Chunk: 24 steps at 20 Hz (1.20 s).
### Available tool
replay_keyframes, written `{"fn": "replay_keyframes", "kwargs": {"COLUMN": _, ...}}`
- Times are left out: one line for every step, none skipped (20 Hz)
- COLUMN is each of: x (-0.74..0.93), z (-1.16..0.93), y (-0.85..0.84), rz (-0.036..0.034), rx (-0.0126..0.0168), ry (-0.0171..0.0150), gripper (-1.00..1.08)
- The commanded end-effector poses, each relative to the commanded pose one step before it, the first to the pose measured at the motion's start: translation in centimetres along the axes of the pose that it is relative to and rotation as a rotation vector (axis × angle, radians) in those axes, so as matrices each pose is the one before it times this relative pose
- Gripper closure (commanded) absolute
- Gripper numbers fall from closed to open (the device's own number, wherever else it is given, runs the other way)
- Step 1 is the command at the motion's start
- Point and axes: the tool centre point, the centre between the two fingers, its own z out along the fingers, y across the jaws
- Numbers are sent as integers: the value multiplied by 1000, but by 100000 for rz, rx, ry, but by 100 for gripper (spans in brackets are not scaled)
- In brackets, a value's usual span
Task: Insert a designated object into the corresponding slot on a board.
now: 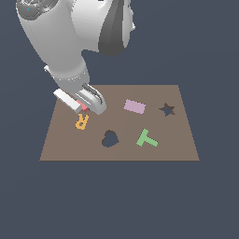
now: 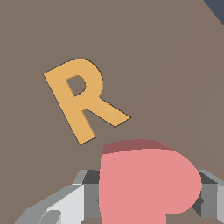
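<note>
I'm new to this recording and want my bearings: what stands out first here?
The big white robot arm's gripper dominates the exterior view's left, over the flat brown board and clamped on a small red-pink heart-shaped block. Just beside it lies an orange letter R. Nearer the board's middle, the dark heart-shaped cutout is empty.

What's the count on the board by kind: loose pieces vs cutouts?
Letter pieces: 2, the orange R-shaped block and the green T-shaped block.
Other shape pieces: 2, the pink rectangular block and the red-pink heart-shaped block between the gripper fingers.
Dark cutouts: 2, the heart-shaped slot and the star-shaped slot.
Total: 6
</note>
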Motion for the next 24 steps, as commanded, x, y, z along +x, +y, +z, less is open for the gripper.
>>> {"fn": "replay_keyframes", "kwargs": {"x": 919, "z": -90, "y": -834, "rz": -8068, "rx": 12, "ry": 49, "gripper": 108}}
{"fn": "replay_keyframes", "kwargs": {"x": 416, "z": -29, "y": -371, "rz": -3641, "rx": -2, "ry": 2, "gripper": 108}}
{"fn": "replay_keyframes", "kwargs": {"x": 439, "z": -31, "y": -393, "rz": -3844, "rx": -1, "ry": 2, "gripper": 108}}
{"fn": "replay_keyframes", "kwargs": {"x": 462, "z": -32, "y": -416, "rz": -4049, "rx": -1, "ry": 2, "gripper": 108}}
{"fn": "replay_keyframes", "kwargs": {"x": 484, "z": -34, "y": -440, "rz": -4256, "rx": 0, "ry": 2, "gripper": 108}}
{"fn": "replay_keyframes", "kwargs": {"x": 507, "z": -35, "y": -464, "rz": -4466, "rx": 1, "ry": 1, "gripper": 108}}
{"fn": "replay_keyframes", "kwargs": {"x": 530, "z": -37, "y": -489, "rz": -4677, "rx": 1, "ry": 1, "gripper": 108}}
{"fn": "replay_keyframes", "kwargs": {"x": 553, "z": -38, "y": -515, "rz": -4889, "rx": 2, "ry": 1, "gripper": 108}}
{"fn": "replay_keyframes", "kwargs": {"x": 556, "z": -38, "y": -521, "rz": -4922, "rx": 3, "ry": 0, "gripper": 108}}
{"fn": "replay_keyframes", "kwargs": {"x": 537, "z": -36, "y": -506, "rz": -4759, "rx": 4, "ry": -1, "gripper": 108}}
{"fn": "replay_keyframes", "kwargs": {"x": 518, "z": -35, "y": -491, "rz": -4596, "rx": 4, "ry": -1, "gripper": 108}}
{"fn": "replay_keyframes", "kwargs": {"x": 500, "z": -33, "y": -476, "rz": -4431, "rx": 4, "ry": -2, "gripper": 108}}
{"fn": "replay_keyframes", "kwargs": {"x": 481, "z": -31, "y": -461, "rz": -4269, "rx": 5, "ry": -2, "gripper": 108}}
{"fn": "replay_keyframes", "kwargs": {"x": 462, "z": -30, "y": -445, "rz": -4105, "rx": 5, "ry": -3, "gripper": 108}}
{"fn": "replay_keyframes", "kwargs": {"x": 443, "z": -28, "y": -429, "rz": -3938, "rx": 5, "ry": -4, "gripper": 108}}
{"fn": "replay_keyframes", "kwargs": {"x": 423, "z": -27, "y": -412, "rz": -3766, "rx": 6, "ry": -4, "gripper": 108}}
{"fn": "replay_keyframes", "kwargs": {"x": 403, "z": -25, "y": -395, "rz": -3592, "rx": 6, "ry": -5, "gripper": 108}}
{"fn": "replay_keyframes", "kwargs": {"x": 382, "z": -23, "y": -377, "rz": -3412, "rx": 6, "ry": -5, "gripper": 108}}
{"fn": "replay_keyframes", "kwargs": {"x": 361, "z": -21, "y": -358, "rz": -3229, "rx": 6, "ry": -6, "gripper": 108}}
{"fn": "replay_keyframes", "kwargs": {"x": 341, "z": -20, "y": -340, "rz": -3045, "rx": 6, "ry": -6, "gripper": 108}}
{"fn": "replay_keyframes", "kwargs": {"x": 320, "z": -18, "y": -320, "rz": -2861, "rx": 6, "ry": -6, "gripper": 108}}
{"fn": "replay_keyframes", "kwargs": {"x": 299, "z": -17, "y": -301, "rz": -2680, "rx": 6, "ry": -6, "gripper": 108}}
{"fn": "replay_keyframes", "kwargs": {"x": 277, "z": -15, "y": -283, "rz": -2498, "rx": 7, "ry": -7, "gripper": 108}}
{"fn": "replay_keyframes", "kwargs": {"x": 256, "z": -13, "y": -265, "rz": -2314, "rx": 7, "ry": -7, "gripper": 108}}
